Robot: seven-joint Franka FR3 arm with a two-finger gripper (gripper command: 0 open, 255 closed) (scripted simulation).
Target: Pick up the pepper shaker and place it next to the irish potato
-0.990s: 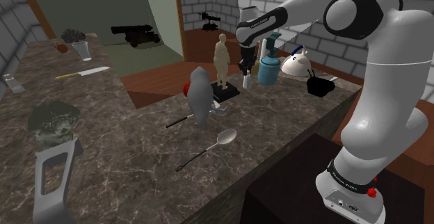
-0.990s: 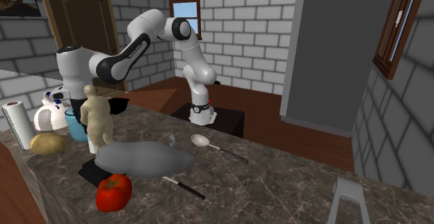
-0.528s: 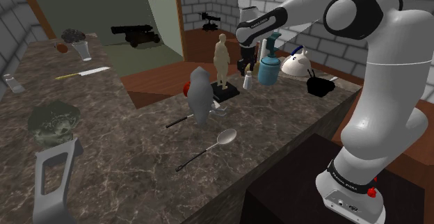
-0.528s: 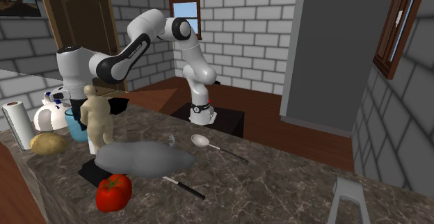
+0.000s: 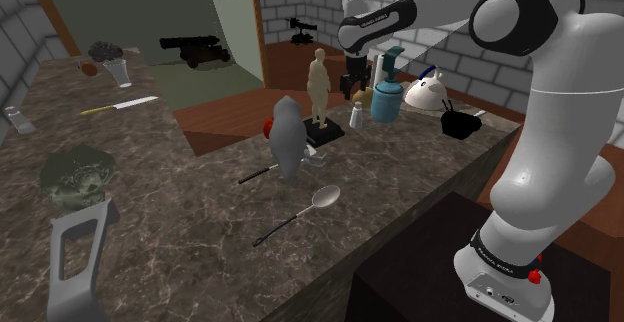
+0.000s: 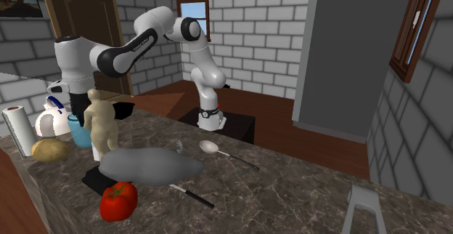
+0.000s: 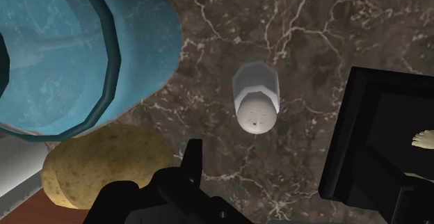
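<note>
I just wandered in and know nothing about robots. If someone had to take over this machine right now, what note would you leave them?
Gripper: holding nothing, hanging above the pepper shaker.
Pepper shaker: upright and free on the dark marbled counter.
Potato: on the counter by the blue vessel, with a small strip of bare counter between it and the shaker.
Done: the shaker looks to be placed next to the potato.
Left: probably only pulling the arm clear without knocking the shaker.
</note>
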